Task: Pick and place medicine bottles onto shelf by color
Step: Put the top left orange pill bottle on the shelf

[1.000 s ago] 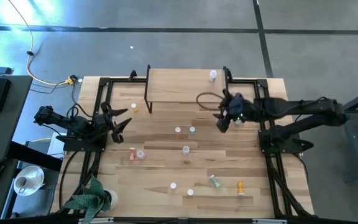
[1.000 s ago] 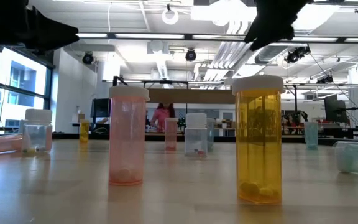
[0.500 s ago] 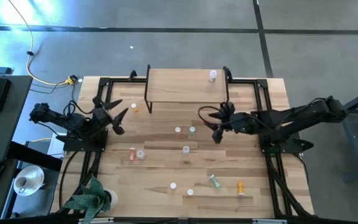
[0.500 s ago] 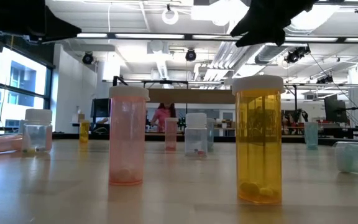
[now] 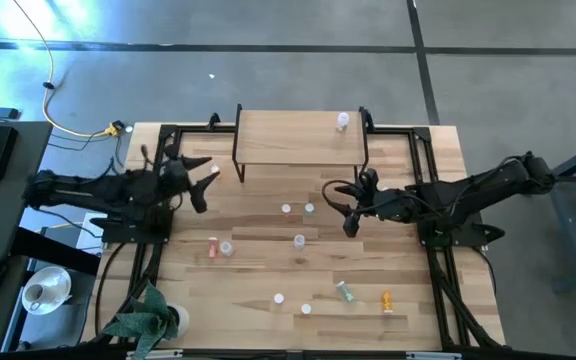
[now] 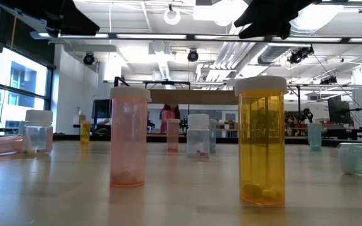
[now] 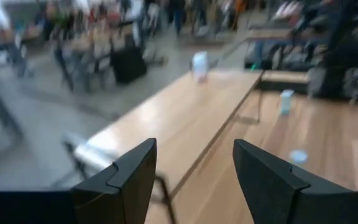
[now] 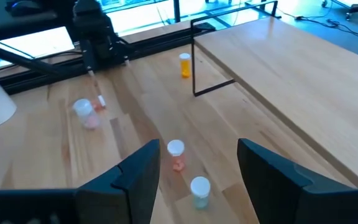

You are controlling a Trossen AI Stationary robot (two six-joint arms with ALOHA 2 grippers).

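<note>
The right tool (image 5: 346, 208), jaws wide and empty, hangs beside two upright bottles (image 5: 297, 209) on the surface; descending off-centre, I judge, could topple either.

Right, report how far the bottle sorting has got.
Done: one clear bottle stands on the shelf. In hand: nothing; the left pincer and right pincer are both open and empty above the table. Left: the other bottles, such as the orange bottle, are scattered on it.
</note>
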